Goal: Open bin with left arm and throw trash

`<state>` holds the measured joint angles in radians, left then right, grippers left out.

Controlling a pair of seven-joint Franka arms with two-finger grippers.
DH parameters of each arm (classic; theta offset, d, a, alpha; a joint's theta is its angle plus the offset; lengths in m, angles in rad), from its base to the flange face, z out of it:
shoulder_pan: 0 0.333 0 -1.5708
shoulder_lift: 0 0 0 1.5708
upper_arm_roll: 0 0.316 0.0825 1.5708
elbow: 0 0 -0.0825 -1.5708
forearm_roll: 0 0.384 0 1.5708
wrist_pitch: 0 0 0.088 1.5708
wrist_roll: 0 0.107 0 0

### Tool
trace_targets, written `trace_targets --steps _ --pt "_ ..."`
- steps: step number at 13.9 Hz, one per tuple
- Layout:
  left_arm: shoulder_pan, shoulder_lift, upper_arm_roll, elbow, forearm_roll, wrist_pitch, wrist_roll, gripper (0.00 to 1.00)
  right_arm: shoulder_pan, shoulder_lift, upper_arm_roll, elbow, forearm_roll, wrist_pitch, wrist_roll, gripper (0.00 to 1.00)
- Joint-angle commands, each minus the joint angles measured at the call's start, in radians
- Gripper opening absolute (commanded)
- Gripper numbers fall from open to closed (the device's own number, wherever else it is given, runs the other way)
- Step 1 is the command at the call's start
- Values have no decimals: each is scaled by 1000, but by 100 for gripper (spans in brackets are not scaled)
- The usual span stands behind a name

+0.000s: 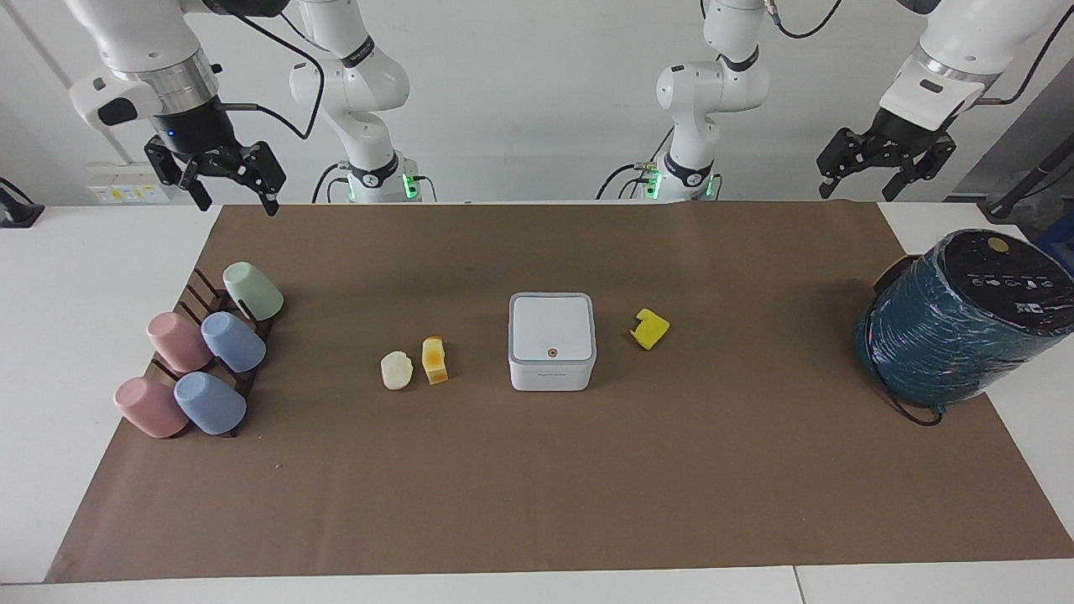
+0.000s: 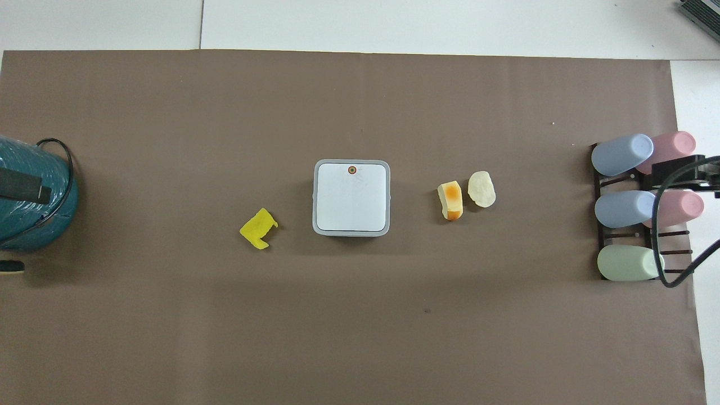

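The white bin [image 1: 552, 340] stands in the middle of the brown mat with its grey-rimmed lid shut; it also shows in the overhead view [image 2: 351, 197]. Its orange button [image 2: 352, 169] is on the lid edge farther from the robots. A cream lump [image 1: 396, 370] [image 2: 482, 189] and an orange-yellow block [image 1: 435, 360] [image 2: 450, 200] lie side by side toward the right arm's end. A bright yellow notched chunk [image 1: 649, 328] [image 2: 259, 228] lies beside the bin toward the left arm's end. My left gripper [image 1: 860, 186] and right gripper [image 1: 237, 200] hang open and empty, high over the table's ends.
A big teal wrapped cylinder [image 1: 965, 319] [image 2: 31, 197] lies at the left arm's end. A dark rack with several pastel cups [image 1: 201, 352] [image 2: 641, 208] stands at the right arm's end. The brown mat [image 1: 537, 503] covers most of the white table.
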<state>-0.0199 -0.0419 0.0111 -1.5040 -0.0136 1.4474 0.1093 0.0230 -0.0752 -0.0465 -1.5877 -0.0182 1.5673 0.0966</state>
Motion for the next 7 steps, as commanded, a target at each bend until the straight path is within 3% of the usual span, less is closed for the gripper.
trace_targets --steps 1,7 --pt "-14 -24 13 -33 12 -7 -8 100 -3 -12 2 -6 7 -3 -3 100" --pt "-15 -35 13 -59 12 -2 -13 100 -3 -14 0 -8 7 -3 -3 100"
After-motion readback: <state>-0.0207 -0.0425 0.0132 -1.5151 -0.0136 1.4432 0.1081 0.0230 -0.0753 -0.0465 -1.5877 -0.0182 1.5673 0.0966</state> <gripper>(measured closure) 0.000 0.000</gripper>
